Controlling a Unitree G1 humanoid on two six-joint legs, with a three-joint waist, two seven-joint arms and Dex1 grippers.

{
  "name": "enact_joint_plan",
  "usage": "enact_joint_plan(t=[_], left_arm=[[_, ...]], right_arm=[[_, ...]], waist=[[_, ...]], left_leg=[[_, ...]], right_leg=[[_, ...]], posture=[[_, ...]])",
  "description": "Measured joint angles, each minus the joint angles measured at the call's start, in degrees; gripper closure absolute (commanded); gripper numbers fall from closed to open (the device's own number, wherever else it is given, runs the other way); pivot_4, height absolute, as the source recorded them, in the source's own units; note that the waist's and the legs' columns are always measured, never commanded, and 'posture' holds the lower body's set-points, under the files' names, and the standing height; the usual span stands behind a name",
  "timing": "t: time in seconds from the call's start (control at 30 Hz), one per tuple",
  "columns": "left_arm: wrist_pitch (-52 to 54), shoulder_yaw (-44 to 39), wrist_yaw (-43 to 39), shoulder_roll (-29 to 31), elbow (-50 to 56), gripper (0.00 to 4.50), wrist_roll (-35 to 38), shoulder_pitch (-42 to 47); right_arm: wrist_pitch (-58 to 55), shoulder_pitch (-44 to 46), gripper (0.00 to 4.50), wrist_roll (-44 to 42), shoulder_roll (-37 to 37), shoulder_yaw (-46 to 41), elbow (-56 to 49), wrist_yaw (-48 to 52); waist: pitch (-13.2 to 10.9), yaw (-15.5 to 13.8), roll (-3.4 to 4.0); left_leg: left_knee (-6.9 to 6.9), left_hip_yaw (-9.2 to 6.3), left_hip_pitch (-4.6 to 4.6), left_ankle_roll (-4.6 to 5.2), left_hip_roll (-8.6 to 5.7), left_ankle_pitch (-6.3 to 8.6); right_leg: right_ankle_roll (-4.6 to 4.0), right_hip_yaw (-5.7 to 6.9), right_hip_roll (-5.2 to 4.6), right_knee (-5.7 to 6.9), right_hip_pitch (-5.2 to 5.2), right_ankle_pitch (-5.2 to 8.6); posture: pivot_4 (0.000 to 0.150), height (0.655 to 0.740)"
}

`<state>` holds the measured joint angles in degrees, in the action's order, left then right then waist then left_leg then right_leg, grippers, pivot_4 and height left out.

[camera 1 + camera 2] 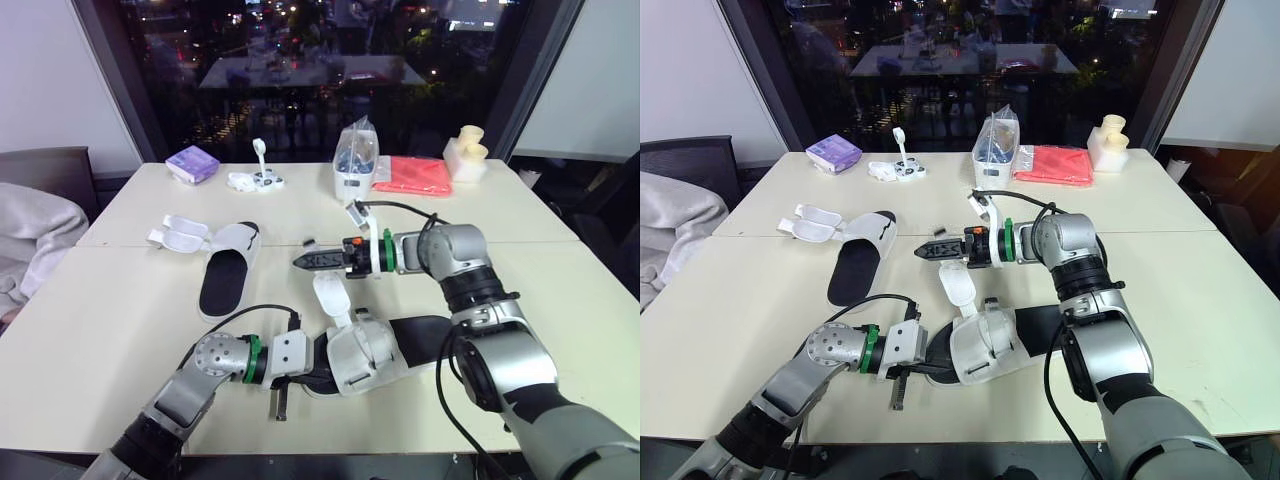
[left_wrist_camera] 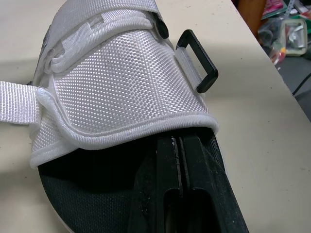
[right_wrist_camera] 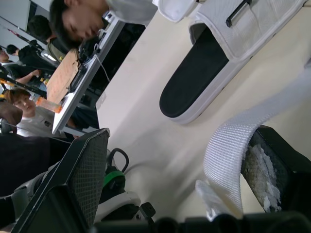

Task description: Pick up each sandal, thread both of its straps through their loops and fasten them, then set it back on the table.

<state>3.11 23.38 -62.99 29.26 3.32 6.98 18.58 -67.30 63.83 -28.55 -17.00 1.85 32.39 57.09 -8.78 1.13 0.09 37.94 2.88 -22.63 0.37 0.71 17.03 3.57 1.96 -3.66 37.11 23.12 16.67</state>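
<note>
The near sandal (image 1: 372,352) lay on the table (image 1: 120,330) close to the robot. The left gripper (image 2: 179,150) was closed, its fingers together and tucked under the white woven upper on the black footbed. The right gripper (image 1: 312,261) stood wide, with 1 loose strap (image 1: 330,292) draped against 1 pad. That strap looked limp and light, probably best pinched near its tip to feed the stiff black loop (image 2: 198,60). The 2nd sandal (image 1: 226,272) lay unfastened farther left. A clear bag (image 1: 355,150) at the back held dark items too small to name.

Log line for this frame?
near sandal: strap unthreaded | left gripper: shut, inside toe opening | right gripper: open, strap against one finger | far sandal: straps undone
</note>
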Motion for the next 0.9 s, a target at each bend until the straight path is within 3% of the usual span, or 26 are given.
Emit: enact_joint_plan(t=[0.07, 0.23, 0.27, 0.47, 0.6, 0.9], left_arm=[[0.00, 0.00, 0.00, -0.01, 0.00, 4.50, 0.00, 0.00], [0.06, 0.00, 0.02, -0.02, 0.06, 4.50, 0.00, -0.01], [0.09, 0.00, 0.02, -0.03, 0.09, 4.50, 0.00, -0.01], [0.40, 0.04, 0.00, -0.09, 0.25, 4.50, 0.00, 0.10], [0.57, 0.04, -0.04, -0.18, 0.63, 4.50, 0.00, 0.02], [1.61, -0.02, -0.10, 0.05, 1.40, 4.50, 0.01, -0.04]], right_arm=[[-0.54, -0.01, 1.61, -0.31, -0.47, -0.12, -1.57, -0.15], [-2.48, -0.83, 4.22, -1.95, -1.07, -0.16, -6.52, -0.47], [-2.74, -1.08, 4.41, -2.16, -1.07, -0.17, -7.33, -0.60], [-4.42, -3.24, 4.41, -4.33, -2.68, -0.43, -13.13, -1.43], [-4.51, -8.58, 4.41, -6.26, -7.88, -0.29, -25.71, -1.02], [4.59, -30.15, 4.41, -11.53, -19.73, -1.74, -56.83, 2.70]], waist=[[0.00, 0.00, 0.00], [0.00, -0.01, 0.00], [0.00, -0.02, 0.00], [0.00, -0.11, 0.00], [0.00, -0.28, 0.00], [0.00, -0.39, 0.00]], left_leg=[[0.00, 0.00, -0.01, 0.00, 0.00, 0.00], [0.00, 0.00, -0.02, 0.00, 0.00, 0.00], [0.00, 0.00, -0.02, 0.00, 0.00, 0.00], [0.00, 0.00, -0.09, 0.00, 0.00, 0.00], [0.00, -0.02, -0.32, 0.01, 0.00, 0.00], [0.01, -0.07, -0.44, 0.02, 0.00, 0.00]], right_leg=[[0.00, 0.00, 0.00, 0.00, 0.01, 0.00], [0.00, 0.00, 0.00, -0.01, 0.02, 0.00], [0.00, 0.00, -0.01, -0.01, 0.02, 0.00], [0.00, 0.00, -0.01, -0.02, 0.08, 0.00], [0.00, 0.00, -0.01, -0.06, 0.27, 0.00], [0.01, 0.01, -0.01, -0.08, 0.34, 0.00]], posture=[[0.150, 0.7400], [0.150, 0.7400], [0.150, 0.7400], [0.150, 0.7400], [0.150, 0.7400], [0.150, 0.7400]])
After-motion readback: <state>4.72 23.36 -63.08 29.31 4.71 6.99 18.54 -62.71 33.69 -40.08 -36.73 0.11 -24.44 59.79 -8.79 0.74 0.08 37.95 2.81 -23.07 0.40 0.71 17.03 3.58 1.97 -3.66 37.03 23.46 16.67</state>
